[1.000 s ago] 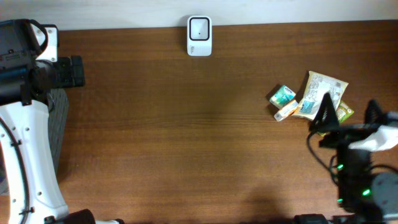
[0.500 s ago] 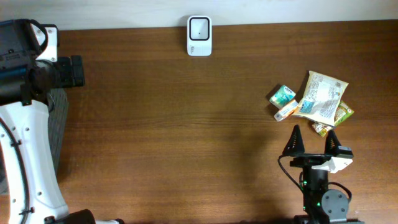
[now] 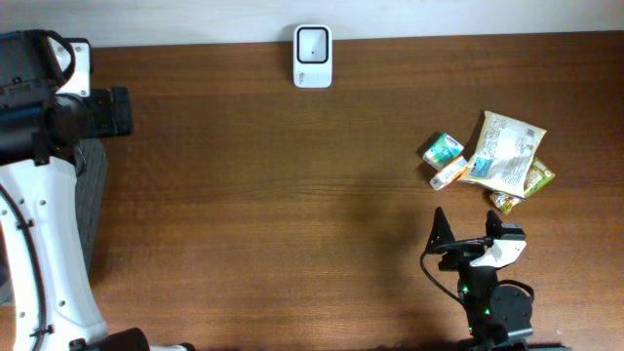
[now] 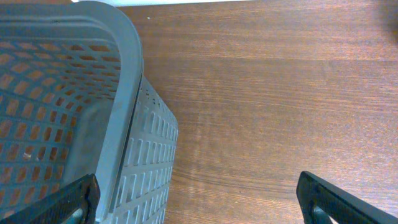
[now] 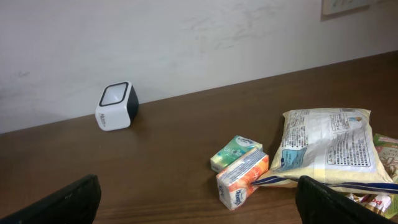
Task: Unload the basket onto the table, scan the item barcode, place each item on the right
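left pincer (image 4: 198, 180): spread wide and empty, hanging over bare bench (image 3: 292, 195) just beside the basket
right pincer (image 3: 466, 222): spread wide, nothing between its fingers, low at the near right of the bench, pointed at the back wall, just short of the item pile
item pile: right side of the bench, four pieces bunched together, none of them touched by either pincer
snack bag (image 3: 505, 154): pale printed bag lying flat, top piece of the pile, nearest the right pincer's right finger in the right wrist view
orange carton (image 3: 450, 174): small, lying on its side at the bag's left edge, one end tucked against the bag
green pack (image 3: 443, 150): small box right beside the orange carton on the wall side; the two look as if they touch
green packet (image 3: 539, 177): partly under the right edge of the snack bag, only a strip shows
barcode: too small to tell on any item
scanner (image 3: 313, 57): white box with a dark window, at the back edge of the bench by the wall, about mid-width, well apart from the pile
basket (image 4: 74, 112): grey perforated plastic, far left of the bench, below the left arm
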`<state>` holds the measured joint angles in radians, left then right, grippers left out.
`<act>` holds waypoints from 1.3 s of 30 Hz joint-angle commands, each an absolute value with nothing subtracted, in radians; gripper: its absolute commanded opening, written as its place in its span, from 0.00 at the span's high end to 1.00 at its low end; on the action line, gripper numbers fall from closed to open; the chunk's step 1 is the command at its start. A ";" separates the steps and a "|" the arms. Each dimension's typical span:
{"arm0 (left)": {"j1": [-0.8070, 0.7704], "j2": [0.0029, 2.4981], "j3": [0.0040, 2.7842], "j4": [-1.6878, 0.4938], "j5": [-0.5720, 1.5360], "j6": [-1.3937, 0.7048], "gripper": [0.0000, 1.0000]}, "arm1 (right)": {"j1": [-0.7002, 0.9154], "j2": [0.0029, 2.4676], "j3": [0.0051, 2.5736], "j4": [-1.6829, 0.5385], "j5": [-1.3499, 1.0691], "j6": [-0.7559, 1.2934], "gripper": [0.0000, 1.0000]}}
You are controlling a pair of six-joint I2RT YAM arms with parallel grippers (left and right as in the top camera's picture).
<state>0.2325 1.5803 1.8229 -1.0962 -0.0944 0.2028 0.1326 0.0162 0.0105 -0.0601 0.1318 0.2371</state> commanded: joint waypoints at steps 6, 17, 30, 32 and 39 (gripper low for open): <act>0.239 1.580 1.821 -1.095 -0.098 0.218 0.01 | 0.138 0.013 0.006 -0.068 0.136 0.248 0.02; 0.239 1.579 1.821 -1.169 -0.104 0.217 0.01 | 0.138 0.013 0.006 -0.068 0.136 0.248 0.01; 0.190 1.368 1.393 -0.801 0.172 0.205 0.01 | 0.138 0.013 0.006 -0.068 0.136 0.248 0.01; 0.190 1.256 1.206 -0.641 0.177 0.171 0.01 | 0.138 0.013 0.006 -0.068 0.136 0.248 0.01; 0.186 0.866 0.673 -0.245 0.186 0.171 0.01 | 0.138 0.013 0.006 -0.068 0.136 0.248 0.01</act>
<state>0.1886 0.9985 0.8413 -0.3450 0.1600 0.1802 0.1329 0.0158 0.0109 -0.0605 0.1310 0.2398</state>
